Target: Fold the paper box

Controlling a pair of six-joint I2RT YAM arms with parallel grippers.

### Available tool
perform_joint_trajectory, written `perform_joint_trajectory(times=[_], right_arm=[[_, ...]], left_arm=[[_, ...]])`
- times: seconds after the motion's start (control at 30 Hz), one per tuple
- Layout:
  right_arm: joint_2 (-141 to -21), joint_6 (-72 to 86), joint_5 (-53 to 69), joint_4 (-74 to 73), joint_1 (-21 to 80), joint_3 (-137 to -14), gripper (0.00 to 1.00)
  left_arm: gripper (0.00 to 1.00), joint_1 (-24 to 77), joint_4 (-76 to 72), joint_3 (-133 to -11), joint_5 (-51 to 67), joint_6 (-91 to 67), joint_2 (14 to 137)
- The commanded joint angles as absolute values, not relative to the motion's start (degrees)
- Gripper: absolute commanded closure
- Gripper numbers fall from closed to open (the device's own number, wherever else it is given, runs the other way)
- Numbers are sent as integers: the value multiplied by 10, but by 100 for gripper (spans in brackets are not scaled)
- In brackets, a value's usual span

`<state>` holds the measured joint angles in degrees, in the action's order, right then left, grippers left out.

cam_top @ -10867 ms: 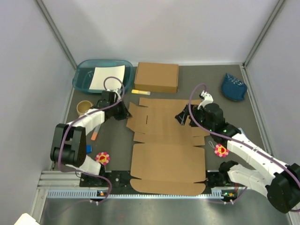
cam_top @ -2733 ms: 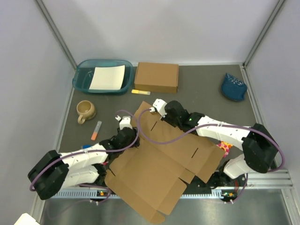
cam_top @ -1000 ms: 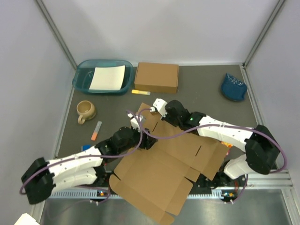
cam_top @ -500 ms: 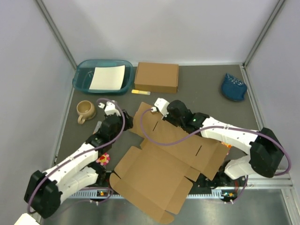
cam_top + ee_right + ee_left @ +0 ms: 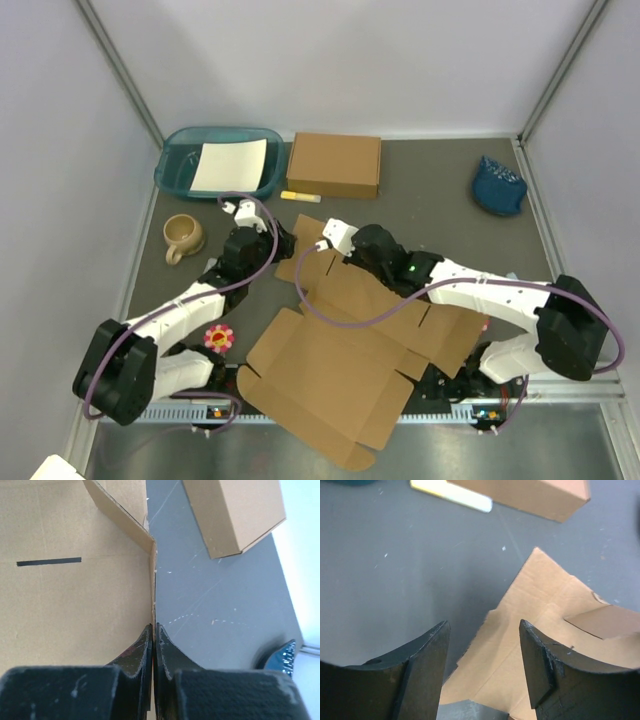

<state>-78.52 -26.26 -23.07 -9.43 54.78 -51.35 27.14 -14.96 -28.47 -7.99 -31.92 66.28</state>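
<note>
Early fold: a flap of the box is pinched by the closed right hand; its corner must next be gripped by the open, empty left hand

The paper box lies before the closed box, tray left of that.

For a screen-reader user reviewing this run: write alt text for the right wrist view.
The right gripper has its jaws shut on the edge of the mostly flat brown paper box, with one flap standing up just ahead of them. Farther off, on the grey table, sits a closed brown box.
</note>
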Motion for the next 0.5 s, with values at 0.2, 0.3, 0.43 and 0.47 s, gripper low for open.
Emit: perform_joint_trajectory(times=[0.2,0.3,0.43,0.47], right_arm=[[-816,-468,-365,89,586,-519,100],[-840,-547,-402,145,591,-530,100],[-857,-638,-445,213,607,-532,100],[-859,-659,-455,242,610,-522,100]], left_arm=[[41,271,-331,-251,-9,-325,668],[42,271,-360,-228,-26,-351,667],[42,271,-375,-200,-59,-375,647],[42,272,-375,-196,-73,-379,640]])
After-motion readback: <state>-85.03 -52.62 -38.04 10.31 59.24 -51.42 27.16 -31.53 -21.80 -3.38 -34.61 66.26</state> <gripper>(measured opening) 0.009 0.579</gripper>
